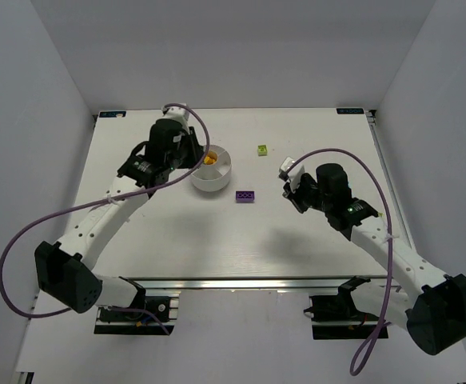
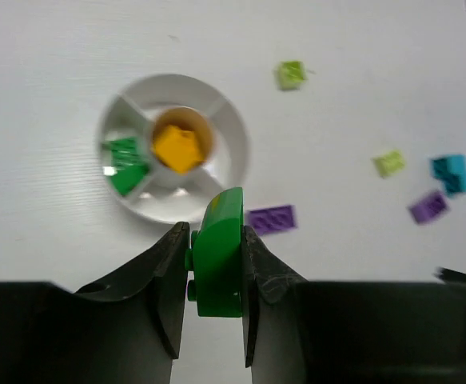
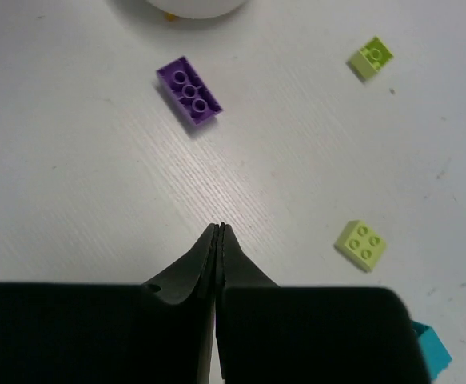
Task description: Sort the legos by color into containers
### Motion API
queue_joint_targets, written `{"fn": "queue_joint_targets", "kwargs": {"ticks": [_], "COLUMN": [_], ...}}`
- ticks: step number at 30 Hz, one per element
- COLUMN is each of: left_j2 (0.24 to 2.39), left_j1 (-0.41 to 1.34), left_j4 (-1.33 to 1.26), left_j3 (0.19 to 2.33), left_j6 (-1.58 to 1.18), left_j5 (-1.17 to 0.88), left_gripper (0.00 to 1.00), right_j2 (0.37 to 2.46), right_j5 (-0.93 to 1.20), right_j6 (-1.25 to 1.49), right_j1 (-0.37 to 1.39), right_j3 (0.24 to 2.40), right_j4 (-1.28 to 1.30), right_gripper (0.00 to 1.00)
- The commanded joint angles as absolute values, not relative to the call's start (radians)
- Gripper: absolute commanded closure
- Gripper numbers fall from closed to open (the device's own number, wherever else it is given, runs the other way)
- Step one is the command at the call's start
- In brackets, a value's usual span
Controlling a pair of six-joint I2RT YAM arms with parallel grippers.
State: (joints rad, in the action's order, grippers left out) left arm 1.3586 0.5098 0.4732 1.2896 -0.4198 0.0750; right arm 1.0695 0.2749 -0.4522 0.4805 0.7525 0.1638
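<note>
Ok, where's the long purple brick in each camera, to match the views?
Top external: the long purple brick, centre, just below-right of the white dish.
Left wrist: the brick, centre, below the dish's right side, right of the dark green brick in the left gripper.
Right wrist: the brick, upper left, below the dish edge at the top.
Shared landmark: the white dish.

The top camera looks down from high above on the whole bench [image 1: 217,248]. The left wrist camera, past the left end effector [image 2: 215,244], faces down on the white dish [image 2: 231,126]. The right wrist camera is nearer to the bench. All three views share the purple brick [image 2: 271,218] beside the dish.
</note>
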Motion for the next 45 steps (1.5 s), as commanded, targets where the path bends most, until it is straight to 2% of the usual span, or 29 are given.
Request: {"fn": "queue_joint_targets", "kwargs": {"ticks": [1, 10, 21, 25, 28, 31, 34, 36, 42, 44, 45], "left_j2": [1.374, 1.610, 1.784, 1.805, 1.809, 1.810, 1.816, 1.821, 1.824, 1.809, 1.796], "left_j1": [0.441, 0.335, 0.295, 0.285, 0.285, 0.285, 0.285, 0.285, 0.285, 0.285, 0.285], "left_j4": [0.587, 0.535, 0.531, 0.532, 0.519, 0.515, 0.515, 0.517, 0.535, 0.540, 0.538], "left_j3": [1.305, 1.434, 1.554, 1.555, 1.536, 1.528, 1.532, 1.536, 1.565, 1.577, 1.577], "left_j6": [-0.319, -0.301, -0.296, -0.299, -0.299, -0.299, -0.298, -0.296, -0.288, -0.288, -0.288], "left_j5": [0.253, 0.130, 0.025, 0.002, -0.035, -0.048, -0.057, -0.054, -0.032, -0.015, -0.017], "left_gripper": [1.00, 1.00, 0.91, 0.80, 0.77, 0.67, 0.51, 0.44, 0.43, 0.48, 0.53], "right_j2": [1.028, 1.009, 1.008, 1.015, 1.019, 1.025, 1.028, 1.029, 1.031, 1.032, 1.034], "right_j5": [0.190, 0.255, 0.287, 0.290, 0.290, 0.294, 0.296, 0.298, 0.308, 0.307, 0.305], "right_j6": [-0.393, -0.371, -0.374, -0.376, -0.376, -0.376, -0.376, -0.376, -0.376, -0.376, -0.376], "right_j1": [0.450, 0.396, 0.367, 0.362, 0.356, 0.354, 0.350, 0.356, 0.337, 0.334, 0.333], "right_j3": [0.735, 0.726, 0.716, 0.713, 0.716, 0.716, 0.718, 0.718, 0.716, 0.718, 0.718], "right_j4": [0.048, 0.064, 0.069, 0.069, 0.071, 0.071, 0.071, 0.072, 0.075, 0.078, 0.078], "right_gripper": [1.00, 1.00, 1.00, 1.00, 1.00, 1.00, 1.00, 1.00, 1.00, 1.00, 0.96]}}
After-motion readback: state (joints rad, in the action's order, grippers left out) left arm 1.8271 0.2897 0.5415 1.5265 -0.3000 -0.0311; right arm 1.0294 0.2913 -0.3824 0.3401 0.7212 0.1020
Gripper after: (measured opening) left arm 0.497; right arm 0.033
